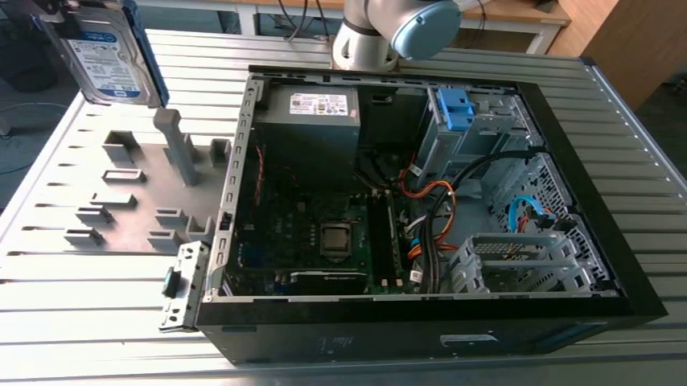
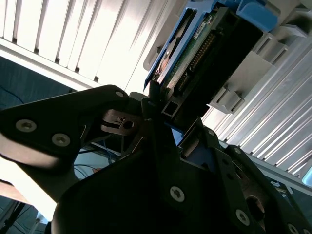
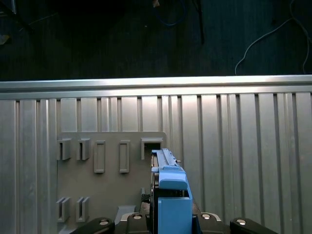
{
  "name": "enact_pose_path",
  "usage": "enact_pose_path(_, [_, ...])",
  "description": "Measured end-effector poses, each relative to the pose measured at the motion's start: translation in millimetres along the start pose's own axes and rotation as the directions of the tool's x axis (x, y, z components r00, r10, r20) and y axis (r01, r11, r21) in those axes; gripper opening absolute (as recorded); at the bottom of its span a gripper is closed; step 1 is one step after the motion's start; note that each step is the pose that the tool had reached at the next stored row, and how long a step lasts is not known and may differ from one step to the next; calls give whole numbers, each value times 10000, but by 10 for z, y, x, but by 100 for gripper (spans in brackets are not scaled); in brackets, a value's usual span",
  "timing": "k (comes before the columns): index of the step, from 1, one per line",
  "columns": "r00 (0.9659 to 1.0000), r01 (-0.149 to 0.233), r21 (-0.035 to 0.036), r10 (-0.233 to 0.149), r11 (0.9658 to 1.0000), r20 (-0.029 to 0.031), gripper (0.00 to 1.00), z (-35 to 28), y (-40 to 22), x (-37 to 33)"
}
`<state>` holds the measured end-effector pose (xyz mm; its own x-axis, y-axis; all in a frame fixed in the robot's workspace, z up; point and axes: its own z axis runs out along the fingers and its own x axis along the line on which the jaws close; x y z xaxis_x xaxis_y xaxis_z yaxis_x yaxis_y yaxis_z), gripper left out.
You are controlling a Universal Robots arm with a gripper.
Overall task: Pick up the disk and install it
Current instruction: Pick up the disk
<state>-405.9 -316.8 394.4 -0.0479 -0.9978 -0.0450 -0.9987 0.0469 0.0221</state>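
The disk (image 1: 102,52) stands upright at the exterior view's far upper left, above a grey slotted holder plate (image 1: 129,193). It shows a white-and-blue label and a blue side rail. In the second wrist view my gripper (image 2: 163,109) is shut on the disk (image 2: 204,44), whose green circuit board and connector edge face the camera. In the first wrist view the disk (image 3: 168,195) appears edge-on, blue rail uppermost, between my gripper (image 3: 168,222) and the holder plate (image 3: 107,195) beyond.
An open black computer case (image 1: 429,326) lies on the ribbed metal table (image 1: 644,161). Inside are a grey power-supply box (image 1: 311,121), a blue bracket (image 1: 456,108), orange and blue cables, and a metal drive cage (image 1: 516,261). The arm's base (image 1: 376,32) stands behind the case.
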Motion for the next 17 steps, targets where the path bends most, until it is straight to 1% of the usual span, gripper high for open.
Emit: enact_pose_path(17, [10000, 1, -2, -1, 10000, 27, 36, -72, 2, -3])
